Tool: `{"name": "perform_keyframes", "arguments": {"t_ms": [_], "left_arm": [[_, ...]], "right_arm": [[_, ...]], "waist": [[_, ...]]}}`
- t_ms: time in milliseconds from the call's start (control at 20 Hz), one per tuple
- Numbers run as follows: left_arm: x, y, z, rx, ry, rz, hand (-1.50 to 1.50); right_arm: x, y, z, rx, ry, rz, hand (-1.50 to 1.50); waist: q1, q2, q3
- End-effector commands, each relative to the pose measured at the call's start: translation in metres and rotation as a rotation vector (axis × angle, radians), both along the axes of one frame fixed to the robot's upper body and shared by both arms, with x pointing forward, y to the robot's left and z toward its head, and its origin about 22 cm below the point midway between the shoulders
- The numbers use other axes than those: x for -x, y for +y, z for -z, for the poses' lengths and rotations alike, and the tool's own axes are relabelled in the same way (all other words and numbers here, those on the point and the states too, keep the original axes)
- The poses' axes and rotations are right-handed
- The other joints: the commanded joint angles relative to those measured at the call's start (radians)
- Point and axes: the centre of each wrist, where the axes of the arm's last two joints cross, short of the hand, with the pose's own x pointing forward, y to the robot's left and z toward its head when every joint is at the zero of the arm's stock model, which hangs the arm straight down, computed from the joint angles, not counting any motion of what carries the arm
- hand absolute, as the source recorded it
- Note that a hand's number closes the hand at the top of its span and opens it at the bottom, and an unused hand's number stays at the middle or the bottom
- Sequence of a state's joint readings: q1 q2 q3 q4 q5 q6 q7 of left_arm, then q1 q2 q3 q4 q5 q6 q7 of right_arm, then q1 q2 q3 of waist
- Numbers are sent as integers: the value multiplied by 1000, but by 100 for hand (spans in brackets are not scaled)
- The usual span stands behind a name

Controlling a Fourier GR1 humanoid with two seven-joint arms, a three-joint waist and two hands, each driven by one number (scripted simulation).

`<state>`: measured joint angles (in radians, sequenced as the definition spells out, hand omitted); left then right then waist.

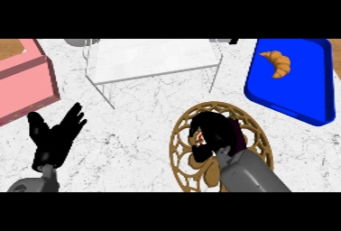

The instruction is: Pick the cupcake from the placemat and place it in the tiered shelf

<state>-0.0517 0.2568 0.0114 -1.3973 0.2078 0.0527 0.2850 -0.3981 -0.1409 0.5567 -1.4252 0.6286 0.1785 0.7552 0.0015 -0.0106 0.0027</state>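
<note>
1. My right hand [214, 135] is down over the placemat [188, 171], at about five o'clock from the middle of the counter [153, 117]. Its fingers curl inward round something small.
2. The cupcake [200, 136] shows only as a sliver of red and white between my curled right fingers and thumb; the rest is hidden under the hand. It sits over the middle of the placemat, and I cannot tell whether it is lifted or resting on it.
3. The placemat is a round, brown, openwork disc; my right forearm crosses its lower right part.
4. My left hand [54, 135] rests at eight o'clock, fingers straight and spread, pointing up toward one o'clock, holding nothing.
5. The tiered shelf [156, 58] stands at twelve o'clock: a white top on thin wire legs, well apart from both hands.
6. A blue tray [296, 97] lies at two o'clock, with a croissant [278, 63] on its far part.
7. A pink box [23, 83] sits at ten o'clock, cut off by the left edge, just beyond my left hand's fingertips.
</note>
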Motion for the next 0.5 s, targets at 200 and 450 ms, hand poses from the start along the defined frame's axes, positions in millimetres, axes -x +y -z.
{"name": "perform_keyframes", "arguments": {"t_ms": [200,450], "left_arm": [[-9,-14,6,13,49,27,0],[2,-23,23,18,51,57,0]], "right_arm": [[20,75,-13,-96,-35,-143,150],[26,118,-40,-102,-83,-246,150]], "waist": [[20,14,-3],[60,18,-4]]}}
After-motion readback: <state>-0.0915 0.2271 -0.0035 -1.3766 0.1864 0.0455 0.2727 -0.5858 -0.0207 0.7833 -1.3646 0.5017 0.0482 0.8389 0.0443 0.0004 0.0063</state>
